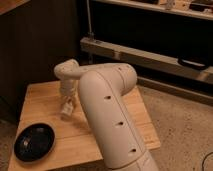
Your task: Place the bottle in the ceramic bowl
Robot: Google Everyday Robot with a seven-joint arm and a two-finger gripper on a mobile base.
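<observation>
Scene recorded from the single camera view.

- Wooden table (45, 97): pale planked top, seen in the lower left half of the view. Speckled floor (185, 125) is seen at its 3 o'clock side.
- Arm (112, 120): a thick white arm is seen rising from the bottom edge at 6 o'clock. It is bent at an elbow above the table and directed toward 9 o'clock, ending in a wrist turned downward. Much of the table's right half is hidden by it.
- Gripper (68, 97): pointed down over the middle-left part of the table, below the wrist. How wide it stands cannot be told from this view.
- Bottle (65, 108): a small whitish, slightly tilted shape is noted at the lower end of the gripper, in contact with it. It is placed at or just above the table top. Whether it is clamped, and whether it rests on the wood, cannot be told.
- Ceramic bowl (34, 142): dark, glossy, shallow and round. It is set on the near left corner of the table, at about 7 o'clock from the gripper and well apart from it. Nothing is seen inside it. The bottle is outside the bowl.
- Background: a dark cabinet wall at 10 o'clock; a metal rail (150, 56) runs across a dark shelf unit from 12 to 3 o'clock.
</observation>
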